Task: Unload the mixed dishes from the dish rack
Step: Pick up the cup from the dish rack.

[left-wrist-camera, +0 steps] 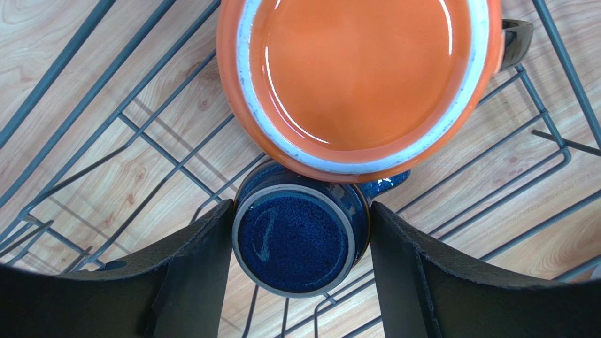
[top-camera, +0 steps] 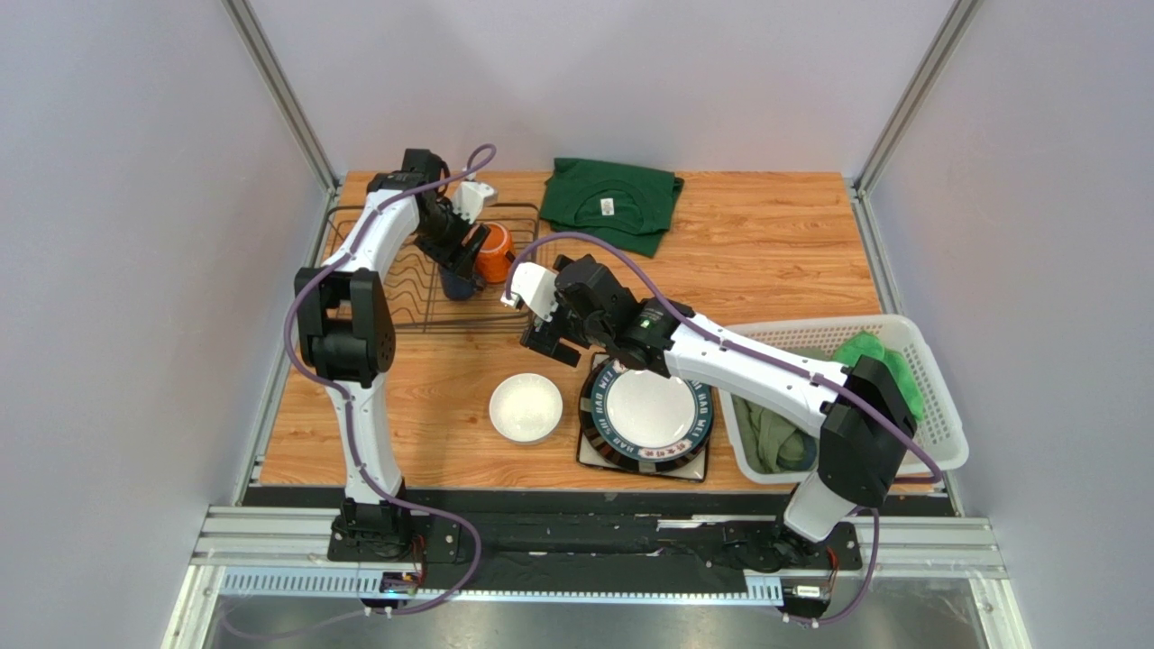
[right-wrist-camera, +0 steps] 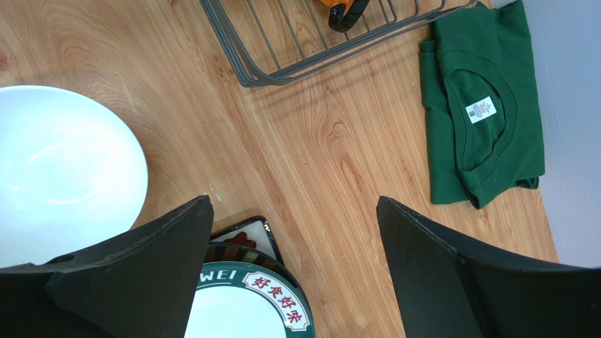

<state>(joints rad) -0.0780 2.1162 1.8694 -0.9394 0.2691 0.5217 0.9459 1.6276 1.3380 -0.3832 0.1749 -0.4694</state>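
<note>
The wooden table (top-camera: 772, 244) carries a wire rack (top-camera: 393, 291) at its far left and a folded green shirt (top-camera: 612, 200) at the far edge. Near the front lies a white bowl (top-camera: 526, 407). Just right of it is a square plate (top-camera: 585, 457) with a round plate (top-camera: 648, 406) on top. A white basket (top-camera: 813, 325) sits at the right, overhanging the edge.

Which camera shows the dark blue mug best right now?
Left wrist: the dark blue mug sits large between the fingers of the left gripper. Top external shows only a dark sliver; right wrist shows none.
</note>
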